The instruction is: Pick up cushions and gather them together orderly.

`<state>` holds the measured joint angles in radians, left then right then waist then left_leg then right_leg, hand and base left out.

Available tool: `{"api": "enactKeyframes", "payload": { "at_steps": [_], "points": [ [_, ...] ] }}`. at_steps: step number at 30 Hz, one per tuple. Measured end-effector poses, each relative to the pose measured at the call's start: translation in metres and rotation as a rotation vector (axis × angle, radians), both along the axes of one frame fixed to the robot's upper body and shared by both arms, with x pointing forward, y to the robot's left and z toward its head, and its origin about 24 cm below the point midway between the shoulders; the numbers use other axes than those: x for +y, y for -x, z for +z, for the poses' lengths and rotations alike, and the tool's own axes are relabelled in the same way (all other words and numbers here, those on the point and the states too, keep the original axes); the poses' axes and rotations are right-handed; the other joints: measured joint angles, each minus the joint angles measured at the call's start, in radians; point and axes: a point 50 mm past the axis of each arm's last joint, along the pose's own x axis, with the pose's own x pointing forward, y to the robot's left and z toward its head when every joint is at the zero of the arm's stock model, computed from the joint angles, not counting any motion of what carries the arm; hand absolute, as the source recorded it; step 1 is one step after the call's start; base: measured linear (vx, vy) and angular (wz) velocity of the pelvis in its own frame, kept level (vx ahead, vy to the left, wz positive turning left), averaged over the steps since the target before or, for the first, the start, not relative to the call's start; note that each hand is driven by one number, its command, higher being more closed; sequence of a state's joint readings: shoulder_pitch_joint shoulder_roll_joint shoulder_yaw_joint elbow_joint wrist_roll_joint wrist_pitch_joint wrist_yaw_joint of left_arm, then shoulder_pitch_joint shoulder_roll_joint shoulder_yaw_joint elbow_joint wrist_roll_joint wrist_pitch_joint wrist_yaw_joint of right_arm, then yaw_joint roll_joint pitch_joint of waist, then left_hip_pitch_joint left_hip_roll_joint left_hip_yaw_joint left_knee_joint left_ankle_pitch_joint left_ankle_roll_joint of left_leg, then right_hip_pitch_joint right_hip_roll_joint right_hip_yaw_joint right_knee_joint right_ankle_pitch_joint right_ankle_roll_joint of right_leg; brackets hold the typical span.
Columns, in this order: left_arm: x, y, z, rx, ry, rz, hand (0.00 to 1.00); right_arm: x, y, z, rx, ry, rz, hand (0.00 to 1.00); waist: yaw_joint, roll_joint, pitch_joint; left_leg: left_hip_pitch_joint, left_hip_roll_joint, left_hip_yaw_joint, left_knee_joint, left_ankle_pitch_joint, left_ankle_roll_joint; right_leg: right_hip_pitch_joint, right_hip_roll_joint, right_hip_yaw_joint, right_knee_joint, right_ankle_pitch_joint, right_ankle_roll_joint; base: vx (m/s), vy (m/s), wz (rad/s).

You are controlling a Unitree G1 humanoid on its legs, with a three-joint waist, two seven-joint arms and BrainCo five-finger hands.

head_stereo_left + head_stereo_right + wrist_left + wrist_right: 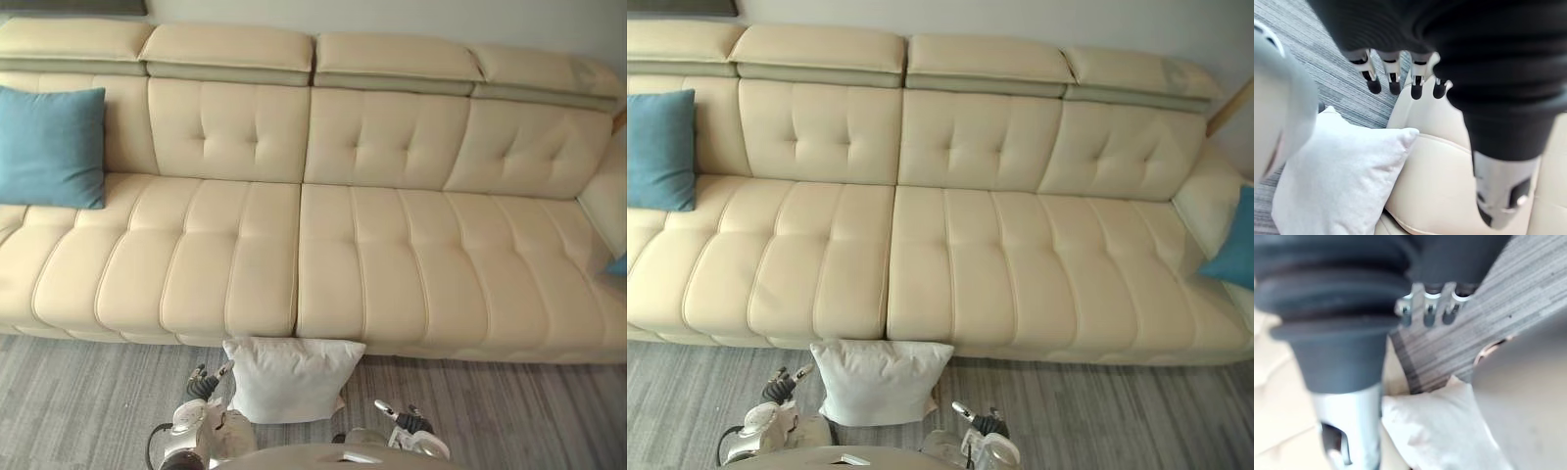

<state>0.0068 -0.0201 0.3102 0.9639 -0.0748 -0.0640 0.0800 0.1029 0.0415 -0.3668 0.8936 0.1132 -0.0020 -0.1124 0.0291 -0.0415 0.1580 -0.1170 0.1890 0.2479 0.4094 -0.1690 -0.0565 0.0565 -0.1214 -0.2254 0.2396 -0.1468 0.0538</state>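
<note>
Head views, lower centre: a white cushion [291, 377] stands on the grey striped floor [78, 401], leaning against the front of a cream leather sofa [392, 255]. The left hand [204, 384] sits just beside its left edge and the right hand [407, 423] near its lower right corner; both have straight fingers and hold nothing. Upper left: a blue cushion [51, 147] against the backrest. Right edge: a second blue cushion [1232, 245].

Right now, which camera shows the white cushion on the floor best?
The right eye view: the whole white cushion shows, standing against the sofa front. The left eye view shows nearly the same. Each wrist view shows a corner up close.
</note>
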Motion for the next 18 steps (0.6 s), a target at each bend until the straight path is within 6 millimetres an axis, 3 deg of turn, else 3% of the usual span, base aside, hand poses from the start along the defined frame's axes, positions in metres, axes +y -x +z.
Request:
{"api": "enactKeyframes", "payload": {
  "at_steps": [3,6,10,14,18],
  "points": [
    [0.004,0.007,-0.003,0.023,-0.007,0.002,0.0,0.002,0.002,-0.001,0.007,-0.005,0.003,0.0,0.002,-0.003,-0.004,0.057,-0.012,0.015,-0.056,0.003,0.003,0.032,-0.002,0.015,-0.03,0.027,0.003,0.09,0.054,-0.06],
    [0.002,0.011,-0.005,0.04,-0.002,-0.002,0.0,0.001,0.004,-0.003,0.021,-0.005,0.004,0.0,-0.002,-0.009,-0.017,0.091,-0.03,0.031,-0.146,0.047,0.001,0.034,-0.01,0.026,-0.058,0.043,0.024,0.0,-0.046,-0.14],
    [-0.002,0.017,-0.008,0.061,0.01,-0.004,0.0,-0.003,0.005,-0.002,0.023,0.008,0.008,0.0,-0.004,0.019,-0.025,0.129,-0.044,0.033,-0.274,0.122,-0.006,0.03,-0.003,0.026,-0.095,0.073,0.023,-0.07,-0.037,-0.02],
    [-0.001,0.026,-0.01,0.084,0.008,0.002,0.0,-0.003,0.006,-0.002,0.026,0.009,0.014,0.0,-0.001,0.019,-0.03,0.214,-0.079,0.031,-0.468,0.226,-0.009,0.035,-0.004,0.027,-0.125,0.073,0.023,-0.13,-0.014,-0.02],
    [0.003,0.034,-0.012,0.11,-0.002,0.002,0.0,-0.002,0.003,-0.001,0.021,0.021,0.06,0.0,-0.002,0.014,-0.029,0.222,-0.104,0.026,-0.497,0.257,0.0,0.039,-0.015,0.037,-0.145,0.049,0.037,-0.16,-0.004,-0.01]
  ]
}}
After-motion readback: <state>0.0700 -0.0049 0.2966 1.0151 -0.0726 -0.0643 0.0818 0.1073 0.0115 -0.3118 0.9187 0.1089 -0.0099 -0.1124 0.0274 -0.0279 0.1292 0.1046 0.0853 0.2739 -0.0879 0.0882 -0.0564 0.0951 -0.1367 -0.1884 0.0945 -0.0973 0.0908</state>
